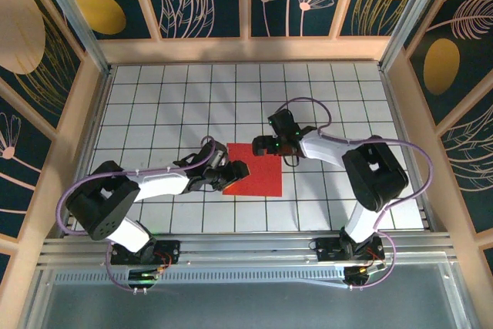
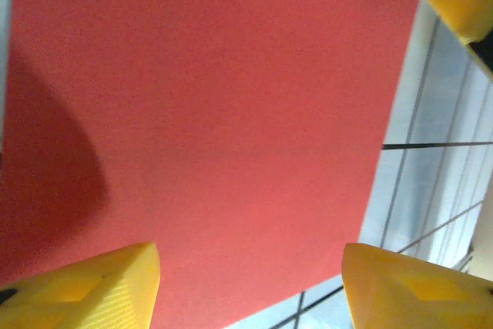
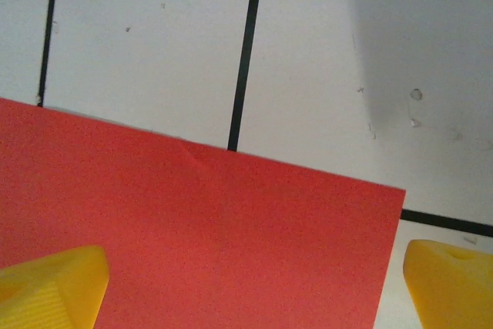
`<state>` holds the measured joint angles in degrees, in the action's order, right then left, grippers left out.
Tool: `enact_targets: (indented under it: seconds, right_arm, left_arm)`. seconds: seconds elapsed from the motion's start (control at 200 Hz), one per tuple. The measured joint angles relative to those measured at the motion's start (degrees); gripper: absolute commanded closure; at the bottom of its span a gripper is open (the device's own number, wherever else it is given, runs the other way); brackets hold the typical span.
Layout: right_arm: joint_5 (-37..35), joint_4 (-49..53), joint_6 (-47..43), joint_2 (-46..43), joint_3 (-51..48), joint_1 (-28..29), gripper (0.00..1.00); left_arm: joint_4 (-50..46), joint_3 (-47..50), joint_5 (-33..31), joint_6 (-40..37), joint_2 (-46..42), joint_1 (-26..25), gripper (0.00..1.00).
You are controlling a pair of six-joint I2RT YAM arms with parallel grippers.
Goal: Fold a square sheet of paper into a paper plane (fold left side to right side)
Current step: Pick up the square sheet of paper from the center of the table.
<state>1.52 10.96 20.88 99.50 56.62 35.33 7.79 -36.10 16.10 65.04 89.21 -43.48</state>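
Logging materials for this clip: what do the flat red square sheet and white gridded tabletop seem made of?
Flat red square sheet: likely thin paper, matte and finely grainy, with a small crease at one edge. White gridded tabletop: a hard, smooth surface with black lines and faint specks; material unclear.

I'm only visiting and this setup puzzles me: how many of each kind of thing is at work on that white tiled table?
Red paper sheet: 1
Robot arms: 2, the left arm and the right arm
Yellow-fingered pincers, both open: 2, the left pincer and the right pincer
Total: 5
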Motion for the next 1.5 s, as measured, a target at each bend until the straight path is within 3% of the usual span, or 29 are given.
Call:
enact_targets:
  seconds: [0.626, 0.731, 1.086, 1.316, 1.501]
  right_arm:
    - [-1.8, 4.7, -1.0, 3.3, 2.8, 5.4, 0.13]
    - [-1.9, 6.0, -1.0, 3.3, 3.0, 6.6, 0.20]
    - [-1.0, 7.5, -1.2, 3.3, 3.1, 7.5, 0.61]
    - [2.5, 6.9, -1.5, 3.0, 2.9, 7.0, 0.72]
    - [8.3, 5.2, -2.4, -1.5, 0.2, 3.8, 0.76]
  left_arm:
    - [0.2, -0.1, 0.2, -0.3, 1.1, 0.1, 0.40]
    - [0.7, -0.1, 0.2, -0.3, 1.3, 0.1, 0.40]
    - [1.4, -0.3, 0.2, -0.3, 1.5, 0.1, 0.35]
    - [-0.8, -2.3, -1.1, -2.4, 0.8, 0.5, 0.21]
    - [-3.3, -3.1, -1.8, -6.4, -5.2, 4.6, 0.17]
